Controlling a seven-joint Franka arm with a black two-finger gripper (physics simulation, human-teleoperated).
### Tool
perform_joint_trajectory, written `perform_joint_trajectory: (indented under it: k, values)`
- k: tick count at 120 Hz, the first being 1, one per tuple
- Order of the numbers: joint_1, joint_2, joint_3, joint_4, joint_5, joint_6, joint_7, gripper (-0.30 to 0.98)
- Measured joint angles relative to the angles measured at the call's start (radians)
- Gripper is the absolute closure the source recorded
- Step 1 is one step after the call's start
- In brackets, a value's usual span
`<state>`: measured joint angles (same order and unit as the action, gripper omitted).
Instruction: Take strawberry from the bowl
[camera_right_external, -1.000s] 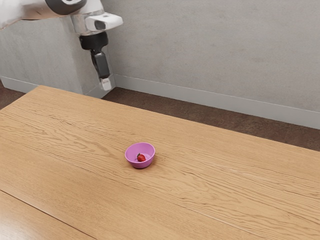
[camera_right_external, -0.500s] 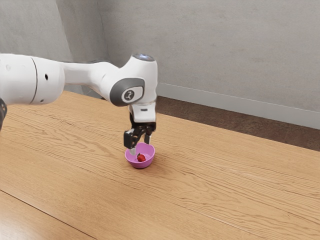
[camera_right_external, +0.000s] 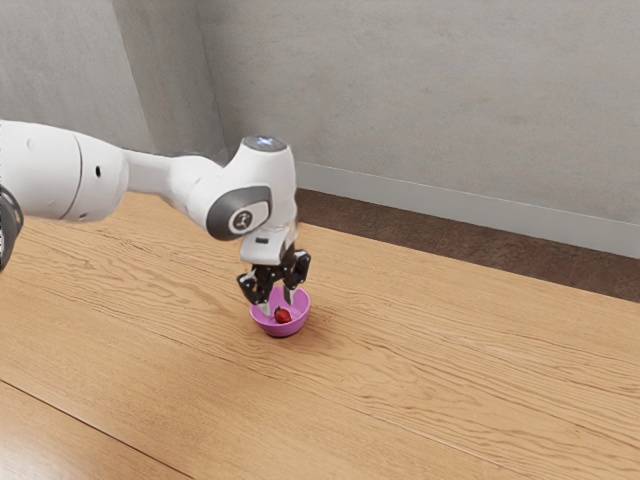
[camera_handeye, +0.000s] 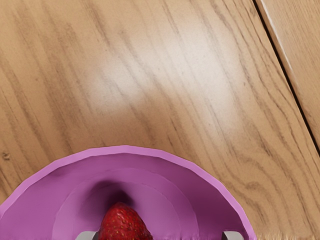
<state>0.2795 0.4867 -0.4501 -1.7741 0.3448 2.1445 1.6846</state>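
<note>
My gripper (camera_right_external: 278, 306) is open over the purple bowl (camera_right_external: 280, 331), its two fingertips spread and reaching down inside the rim. The red strawberry (camera_right_external: 283, 316) lies in the bowl, just below the tips and not held. In the wrist view the strawberry (camera_handeye: 123, 223) rests on the floor of the bowl (camera_handeye: 165, 175). Between the two grey fingertips there, my gripper (camera_handeye: 159, 235) has the strawberry close to one tip and a wide gap toward the other.
The bowl stands on a wooden table (camera_right_external: 430, 370). A dark seam (camera_handeye: 290, 82) runs across the tabletop beside the bowl. Behind the table's far edge is a grey wall (camera_right_external: 440, 100).
From high over the table's far left, my arm came to the bowl, then lowered and turned slightly, bringing the open fingers inside the rim. Bowl and strawberry have not moved.
</note>
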Motion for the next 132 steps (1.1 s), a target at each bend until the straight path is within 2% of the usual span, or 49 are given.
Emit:
perform_joint_trajectory:
  k: [57,132]
  values:
    - [0.006,0.056,0.024,0.011,-0.006,0.072,0.159,0.38]
    - [-0.003,0.128,0.039,0.058,-0.006,0.124,0.242,0.38]
